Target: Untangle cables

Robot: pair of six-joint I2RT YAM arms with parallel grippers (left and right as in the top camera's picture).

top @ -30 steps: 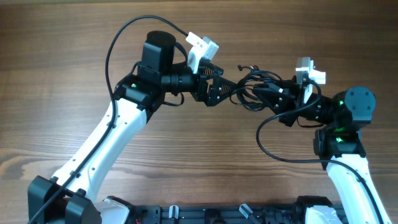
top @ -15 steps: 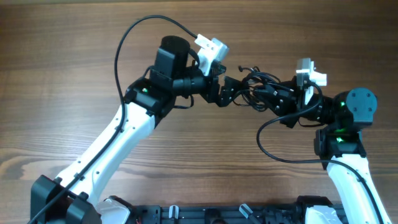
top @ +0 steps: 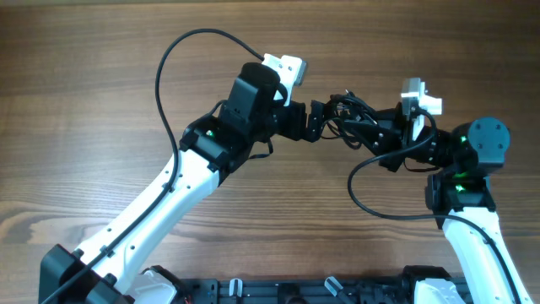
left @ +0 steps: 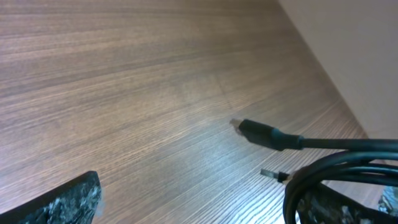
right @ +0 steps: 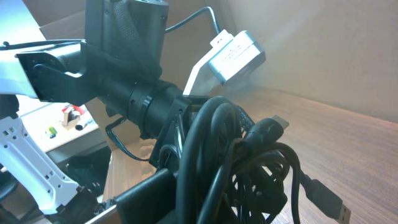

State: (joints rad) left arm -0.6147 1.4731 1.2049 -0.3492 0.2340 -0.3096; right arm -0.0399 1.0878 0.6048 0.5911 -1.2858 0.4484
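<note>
Several thin black cables are wound into one tight knot of loops, held up between the two arms, right of centre and towards the far side of the worktop. The right hand is clamped shut on the knot's right side, and its own camera shows the loops bunching straight out of its grip. One free end with a small plug pokes out of the knot well above the wood. The left hand is spread as wide as it goes and holds nothing. It sits right at the knot's left edge, with a loop curving across its view.

The step in hand appears to be a left-hand grasp on a strand. It would go best closing on a single loop or the free plug end, not the whole bundle. It could then draw gently away while the right hand acts as a firm anchor. A hard pull would likely tighten the knot.

The worktop is brown wood grain, bare around the arms. A pale wall rises beyond its far edge.
</note>
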